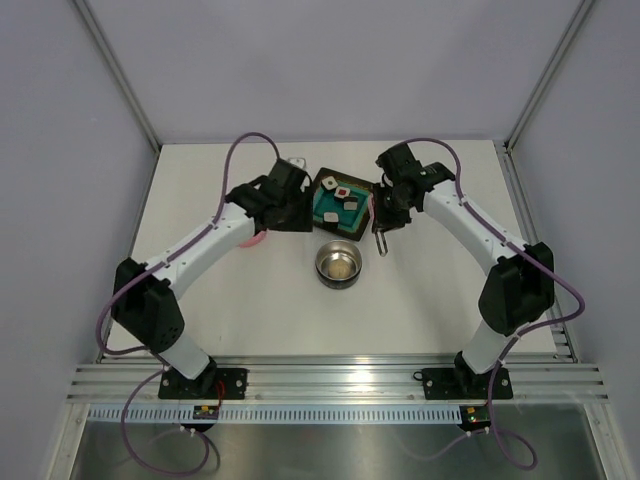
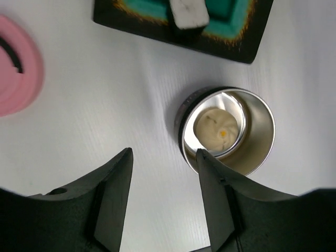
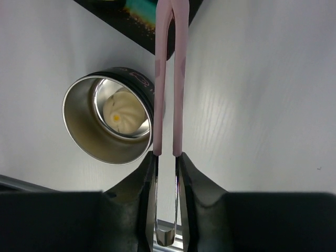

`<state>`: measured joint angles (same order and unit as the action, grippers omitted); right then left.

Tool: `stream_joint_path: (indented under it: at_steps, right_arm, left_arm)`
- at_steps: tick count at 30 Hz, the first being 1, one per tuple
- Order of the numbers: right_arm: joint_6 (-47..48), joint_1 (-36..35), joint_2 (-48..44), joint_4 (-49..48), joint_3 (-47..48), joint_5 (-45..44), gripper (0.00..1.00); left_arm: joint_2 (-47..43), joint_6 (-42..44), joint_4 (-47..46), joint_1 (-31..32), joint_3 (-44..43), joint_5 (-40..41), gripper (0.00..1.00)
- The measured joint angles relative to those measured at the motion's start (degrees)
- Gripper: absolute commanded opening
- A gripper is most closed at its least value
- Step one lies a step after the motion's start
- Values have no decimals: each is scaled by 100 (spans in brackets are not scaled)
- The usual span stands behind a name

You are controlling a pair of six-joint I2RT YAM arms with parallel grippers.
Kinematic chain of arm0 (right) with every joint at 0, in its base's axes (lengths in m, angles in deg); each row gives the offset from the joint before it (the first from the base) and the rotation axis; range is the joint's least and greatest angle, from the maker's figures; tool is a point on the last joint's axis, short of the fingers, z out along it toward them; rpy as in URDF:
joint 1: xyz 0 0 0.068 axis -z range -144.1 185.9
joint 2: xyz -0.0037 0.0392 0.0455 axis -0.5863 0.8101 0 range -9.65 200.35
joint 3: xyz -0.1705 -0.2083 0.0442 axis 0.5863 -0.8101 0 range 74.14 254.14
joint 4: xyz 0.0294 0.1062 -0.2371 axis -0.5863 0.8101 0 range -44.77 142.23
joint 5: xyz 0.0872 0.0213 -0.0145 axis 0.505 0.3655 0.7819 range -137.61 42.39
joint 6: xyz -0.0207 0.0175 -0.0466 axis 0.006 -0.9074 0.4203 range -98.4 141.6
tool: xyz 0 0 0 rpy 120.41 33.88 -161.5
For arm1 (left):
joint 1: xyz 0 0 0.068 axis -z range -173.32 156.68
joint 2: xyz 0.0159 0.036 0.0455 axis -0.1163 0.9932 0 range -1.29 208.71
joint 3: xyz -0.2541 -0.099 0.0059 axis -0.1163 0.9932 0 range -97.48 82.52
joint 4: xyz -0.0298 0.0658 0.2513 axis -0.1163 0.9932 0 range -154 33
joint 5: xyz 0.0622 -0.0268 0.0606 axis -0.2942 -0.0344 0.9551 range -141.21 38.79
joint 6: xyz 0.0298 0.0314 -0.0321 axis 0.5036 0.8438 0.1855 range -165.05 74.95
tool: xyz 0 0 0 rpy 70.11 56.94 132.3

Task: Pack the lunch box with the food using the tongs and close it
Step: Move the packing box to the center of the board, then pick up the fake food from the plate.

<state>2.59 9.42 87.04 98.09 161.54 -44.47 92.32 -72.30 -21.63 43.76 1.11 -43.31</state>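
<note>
Robotics lab: white walls (image 1: 330,70), aluminium rail (image 1: 340,380).

Bare counter (image 1: 250,310) on the near side of the lunch box (image 1: 339,265), its mouth uncovered above, dark tray (image 1: 335,205) close behind, left arm (image 1: 210,240) and right arm (image 1: 470,225) flanking the tray.

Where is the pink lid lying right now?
The lid lies on the table at the left edge of the left wrist view, left of the tray. From above, only a pink sliver shows under the left arm.

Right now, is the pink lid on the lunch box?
No, the lunch box stands open with one round beige piece inside, and the pink lid lies apart on the table.
</note>
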Motion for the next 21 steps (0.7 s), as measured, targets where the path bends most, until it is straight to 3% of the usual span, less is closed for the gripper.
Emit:
stream_joint_path:
  at_steps: [2, 9, 21]
  right_arm:
    - [90, 0, 175, 20, 173, 129, 29]
    - [221, 0, 656, 146, 485, 494, 38]
    - [208, 0, 1460, 407, 1399, 592, 48]
  left_arm:
    - [-310, 2, -2, -275, 0, -26, 60]
    - [-951, -7, -28, -1069, 179, -227, 61]
    - [-1045, -7, -31, -1224, 702, -511, 60]
